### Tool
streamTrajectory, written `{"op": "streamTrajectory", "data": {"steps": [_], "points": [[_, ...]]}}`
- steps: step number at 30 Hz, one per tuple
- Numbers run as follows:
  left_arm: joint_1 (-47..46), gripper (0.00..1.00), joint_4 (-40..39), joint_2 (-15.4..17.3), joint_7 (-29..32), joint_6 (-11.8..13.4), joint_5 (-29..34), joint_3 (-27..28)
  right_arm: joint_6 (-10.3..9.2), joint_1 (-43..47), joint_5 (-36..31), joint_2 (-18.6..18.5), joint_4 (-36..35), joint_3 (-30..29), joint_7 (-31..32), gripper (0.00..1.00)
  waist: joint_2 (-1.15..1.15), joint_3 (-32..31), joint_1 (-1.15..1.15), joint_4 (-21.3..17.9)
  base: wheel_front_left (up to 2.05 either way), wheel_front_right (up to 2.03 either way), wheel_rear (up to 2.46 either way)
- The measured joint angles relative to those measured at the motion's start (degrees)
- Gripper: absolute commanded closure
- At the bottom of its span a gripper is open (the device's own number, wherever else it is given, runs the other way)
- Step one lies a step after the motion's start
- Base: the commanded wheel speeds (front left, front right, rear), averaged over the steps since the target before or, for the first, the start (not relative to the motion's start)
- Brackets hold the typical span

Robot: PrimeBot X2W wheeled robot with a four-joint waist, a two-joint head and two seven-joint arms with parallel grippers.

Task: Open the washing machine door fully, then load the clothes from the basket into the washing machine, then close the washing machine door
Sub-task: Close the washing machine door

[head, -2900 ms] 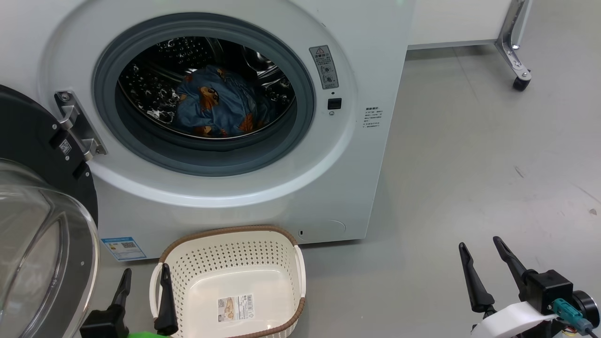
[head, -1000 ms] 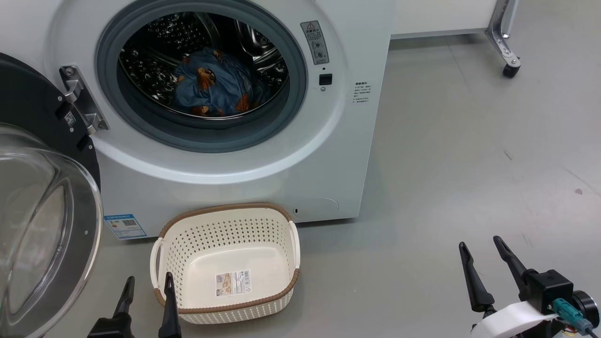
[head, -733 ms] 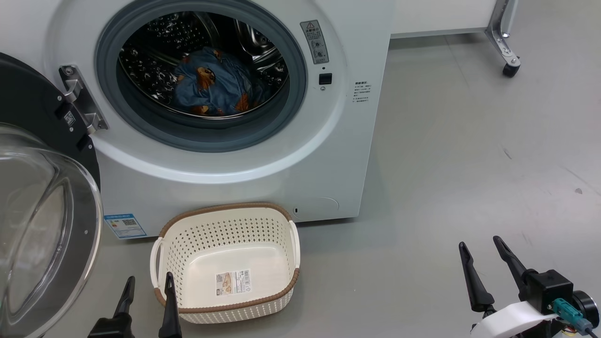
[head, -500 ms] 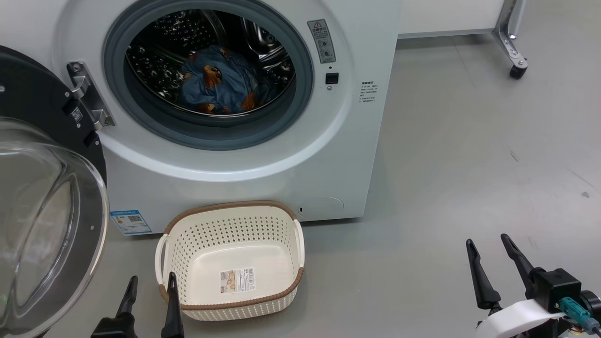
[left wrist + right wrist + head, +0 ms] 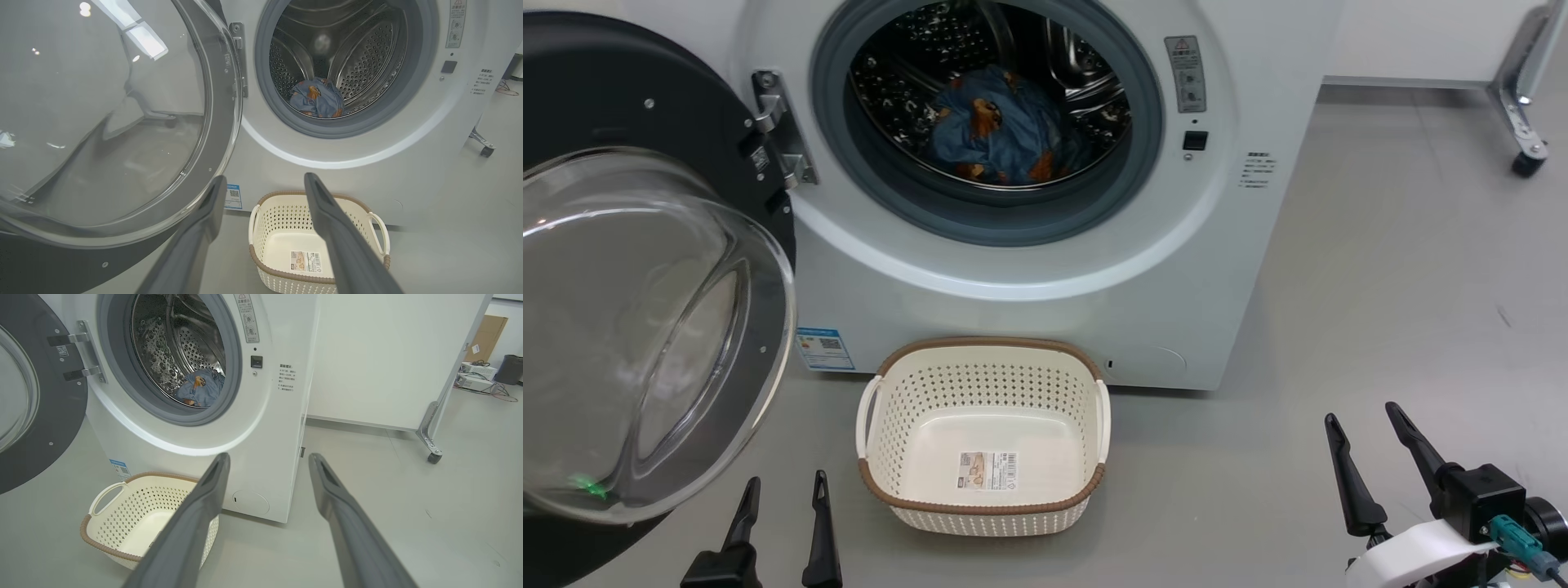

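Facing the washing machine (image 5: pixel 1029 269) with its round opening exposed. Loading looks finished, so by my reading the step in hand is the last one: closing up.

The washing machine door (image 5: pixel 645 327) hangs swung wide on its hinge (image 5: pixel 776 131) at the opening's left, its glass bowl bulging toward me.

The basket (image 5: pixel 988 343) sits on the floor (image 5: pixel 1380 286) just in front of the machine, below the opening. Only the label (image 5: pixel 988 471) on its bottom shows inside it.

The clothes (image 5: pixel 1001 135), blue with orange-brown figures, lie bunched low in the drum (image 5: pixel 1086 73), behind the grey gasket (image 5: pixel 980 220) as far as I can see.

Left gripper (image 5: pixel 786 482): fingers apart, holding nothing, low between the door's lower edge and the basket.

Right gripper (image 5: pixel 1360 412): fingers apart, empty, well off to the right over the floor.

Next move, as I judge it: bring the left gripper behind the door's free edge. Then push the door round toward the opening, passing above the basket, until it seats.
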Motion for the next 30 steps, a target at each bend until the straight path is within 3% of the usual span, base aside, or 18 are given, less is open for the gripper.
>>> {"op": "streamTrajectory", "data": {"steps": [20, 30], "points": [[-0.2, 0.0, -0.2, 0.1, 0.0, 0.2, 0.5, 0.1, 0.0, -1.3, -0.5, -0.8, -0.4, 2.1, 0.0, 0.0, 0.0, 0.3, 0.0, 15.6, 0.0, 0.0, 0.0], [-0.2, 0.0, -0.5, 0.1, 0.0, 0.5, 0.5, 1.0, 0.0, -1.4, -0.5, -0.6, -0.3, 3.0, 0.0, 0.0, 0.0, 0.2, 0.0, 20.7, 0.0, 0.0, 0.0]]}}
